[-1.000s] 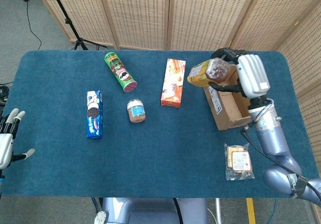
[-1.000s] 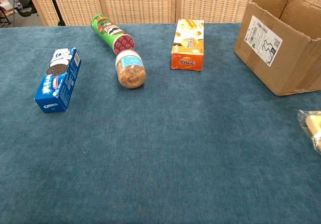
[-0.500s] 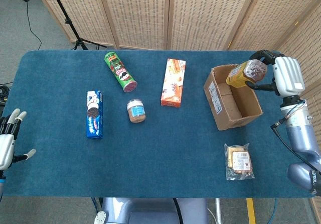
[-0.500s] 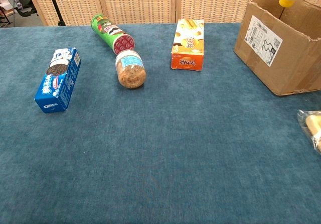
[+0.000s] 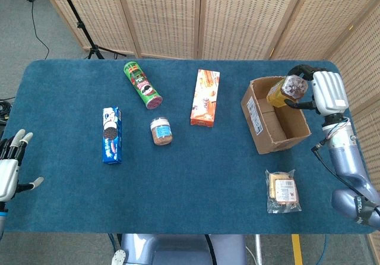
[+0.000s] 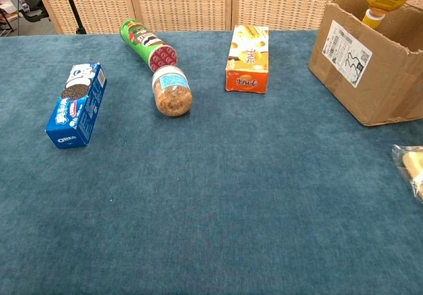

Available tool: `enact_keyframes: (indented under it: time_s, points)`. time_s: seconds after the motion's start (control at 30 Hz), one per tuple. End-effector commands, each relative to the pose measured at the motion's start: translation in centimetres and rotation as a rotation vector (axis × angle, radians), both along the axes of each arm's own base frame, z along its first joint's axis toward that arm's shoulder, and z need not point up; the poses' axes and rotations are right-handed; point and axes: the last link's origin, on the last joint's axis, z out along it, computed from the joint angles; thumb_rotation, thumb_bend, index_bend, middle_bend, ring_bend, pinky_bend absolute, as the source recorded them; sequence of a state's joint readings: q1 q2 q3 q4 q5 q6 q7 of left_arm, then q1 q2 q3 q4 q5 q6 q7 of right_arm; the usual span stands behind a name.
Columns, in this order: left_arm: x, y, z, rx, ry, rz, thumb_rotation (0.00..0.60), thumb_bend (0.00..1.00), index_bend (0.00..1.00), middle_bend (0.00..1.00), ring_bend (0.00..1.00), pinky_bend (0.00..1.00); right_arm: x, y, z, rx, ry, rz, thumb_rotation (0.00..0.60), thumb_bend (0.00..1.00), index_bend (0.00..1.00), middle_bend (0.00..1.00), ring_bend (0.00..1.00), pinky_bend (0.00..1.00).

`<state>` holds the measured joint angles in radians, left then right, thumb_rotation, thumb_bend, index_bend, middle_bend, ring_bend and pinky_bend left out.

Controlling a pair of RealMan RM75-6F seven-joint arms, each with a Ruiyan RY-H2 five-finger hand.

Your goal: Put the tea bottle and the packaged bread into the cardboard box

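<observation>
At the near edge of the table (image 5: 196,199), on the robot's left, the left hand (image 5: 10,167) waited with its fingers spread and nothing in them, well apart from every object. Also near, but on the right side, the packaged bread (image 5: 282,191) lay flat on the blue cloth, untouched; the chest view showed only its corner at the frame edge. It lay nearer to the robot than the cardboard box (image 5: 264,131), and on the same side as the right arm, so I judge that arm was the better one to take it after.

Further back, in the middle of the table, lay a blue cookie box (image 5: 111,134), a small jar (image 5: 161,131), an orange snack box (image 5: 205,97) and a green chip can (image 5: 142,85), none of them part of the task.

At the far right, the right hand (image 5: 323,92) held the tea bottle (image 5: 285,91) with its fingers closed around it, over the open top of the cardboard box. The bottle's long axis was tilted, with the cap end pointing down and toward the robot's left, into the box; the chest view showed the cap just past the rim. The hand was beside the box's right wall. The bottle was not yet released, and I think it only needed lowering and opening of the fingers.
</observation>
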<state>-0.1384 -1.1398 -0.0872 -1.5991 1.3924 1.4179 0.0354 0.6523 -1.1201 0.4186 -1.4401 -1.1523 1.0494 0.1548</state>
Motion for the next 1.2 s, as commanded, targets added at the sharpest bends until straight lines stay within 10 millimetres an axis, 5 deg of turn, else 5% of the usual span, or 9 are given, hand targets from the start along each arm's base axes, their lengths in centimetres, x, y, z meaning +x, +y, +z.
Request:
enact_keyframes:
  time_s: [0.03, 0.1, 0.2, 0.33, 0.87, 1.2]
  points:
    - [-0.1, 0.0, 0.0, -0.001, 0.000, 0.002, 0.600, 0.00, 0.00, 0.00, 0.00, 0.00, -0.3, -0.3, -1.0, -0.005, 0.046, -0.004, 0.600, 0.48, 0.65, 0.62, 0.50, 0.40]
    - [-0.1, -0.1, 0.1, 0.001, -0.004, 0.002, 0.600, 0.00, 0.00, 0.00, 0.00, 0.00, -0.6, 0.0, -1.6, 0.027, 0.077, -0.001, 0.600, 0.35, 0.62, 0.55, 0.46, 0.40]
    - [-0.1, -0.2, 0.2, 0.006, -0.006, 0.000, 0.600, 0.00, 0.00, 0.00, 0.00, 0.00, -0.9, 0.8, -1.9, 0.099, 0.119, -0.006, 0.600, 0.04, 0.34, 0.26, 0.21, 0.32]
    - [-0.1, -0.2, 0.2, 0.006, -0.009, -0.002, 0.600, 0.00, 0.00, 0.00, 0.00, 0.00, -0.8, 1.8, -1.6, 0.129, 0.138, 0.001, 0.600, 0.00, 0.12, 0.02, 0.00, 0.17]
    - [0.1, -0.4, 0.1, -0.004, -0.008, -0.010, 0.600, 0.00, 0.00, 0.00, 0.00, 0.00, -0.5, 7.5, -0.1, 0.146, 0.120, 0.130, 0.600, 0.00, 0.10, 0.00, 0.00, 0.11]
    - [0.2, -0.5, 0.0, -0.004, -0.002, -0.019, 0.600, 0.00, 0.00, 0.00, 0.00, 0.00, -5.0, 14.4, 0.2, 0.300, 0.342, 0.323, 0.600, 0.00, 0.10, 0.06, 0.00, 0.10]
